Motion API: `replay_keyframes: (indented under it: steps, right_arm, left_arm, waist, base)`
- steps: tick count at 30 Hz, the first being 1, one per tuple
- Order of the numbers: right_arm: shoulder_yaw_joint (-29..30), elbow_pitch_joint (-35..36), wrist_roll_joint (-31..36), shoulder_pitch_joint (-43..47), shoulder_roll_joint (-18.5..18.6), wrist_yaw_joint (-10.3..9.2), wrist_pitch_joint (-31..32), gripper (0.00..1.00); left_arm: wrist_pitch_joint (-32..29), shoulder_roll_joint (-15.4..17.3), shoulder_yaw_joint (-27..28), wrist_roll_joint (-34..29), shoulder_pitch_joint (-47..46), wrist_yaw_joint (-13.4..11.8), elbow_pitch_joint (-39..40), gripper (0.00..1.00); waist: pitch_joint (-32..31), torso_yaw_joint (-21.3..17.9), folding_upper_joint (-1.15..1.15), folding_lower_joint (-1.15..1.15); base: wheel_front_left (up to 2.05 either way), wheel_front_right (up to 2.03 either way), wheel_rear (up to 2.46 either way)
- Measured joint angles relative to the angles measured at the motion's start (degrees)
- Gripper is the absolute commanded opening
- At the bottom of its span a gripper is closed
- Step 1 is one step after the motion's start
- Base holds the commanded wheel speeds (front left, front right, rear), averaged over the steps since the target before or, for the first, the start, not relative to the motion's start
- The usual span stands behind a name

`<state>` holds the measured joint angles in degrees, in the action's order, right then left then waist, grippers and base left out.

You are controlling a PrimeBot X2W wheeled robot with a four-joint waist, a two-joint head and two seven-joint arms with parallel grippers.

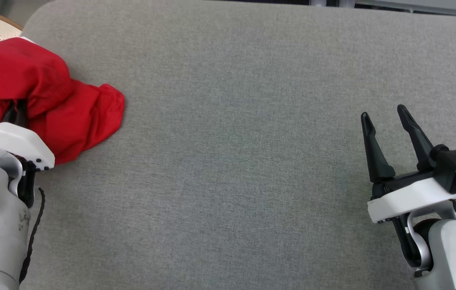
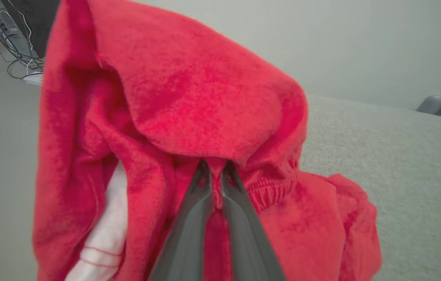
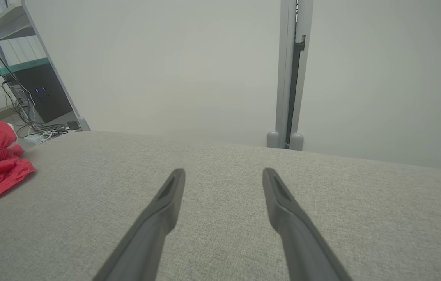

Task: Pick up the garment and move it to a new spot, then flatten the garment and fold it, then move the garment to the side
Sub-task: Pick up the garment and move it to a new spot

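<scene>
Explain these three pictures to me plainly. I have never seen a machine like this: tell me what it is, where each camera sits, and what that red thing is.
It is a two-armed robot. One picture looks down from its head; the other two come from cameras on each wrist, looking along the fingers. A crumpled red garment lies at the left end of a grey padded surface. The left gripper is pinched shut on a fold of it. The right gripper is open, holding nothing, over bare padding.

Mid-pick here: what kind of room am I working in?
Probably a lab or test room, not a home: a computer tower with tangled cables on the floor, bare pale walls, and a grey fabric-covered work surface.
</scene>
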<state>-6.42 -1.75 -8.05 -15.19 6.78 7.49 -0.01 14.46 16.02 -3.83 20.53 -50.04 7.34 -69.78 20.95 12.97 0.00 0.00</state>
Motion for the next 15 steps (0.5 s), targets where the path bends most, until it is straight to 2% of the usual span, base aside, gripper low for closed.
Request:
replay_keyframes:
  steps: [3, 6, 15]
  right_arm:
    - [0.46, -0.38, -0.15, 0.60, -0.20, 0.00, -0.52, 1.00]
    - [0.97, -0.77, -0.25, 1.44, -0.35, 0.00, -0.62, 1.00]
    - [1.54, -1.72, -1.18, 5.06, -1.11, 0.00, -1.35, 1.00]
  left_arm:
    - [0.40, 0.19, 0.41, 0.04, 0.27, -0.22, 2.80, 0.00]
    - [0.48, 0.51, 1.52, -0.45, 2.04, -1.13, 9.34, 0.00]
    - [0.63, -0.75, 2.82, -3.85, 13.38, -2.49, 26.57, 0.00]
  waist:
    - [-1.46, 0.48, 0.00, 0.00]
    - [-3.29, 1.05, 0.00, 0.00]
    - [-10.72, 1.90, 0.00, 0.00]
  base:
    - [0.00, 0.00, 0.00]
    - [0.00, 0.00, 0.00]
    - [0.00, 0.00, 0.00]
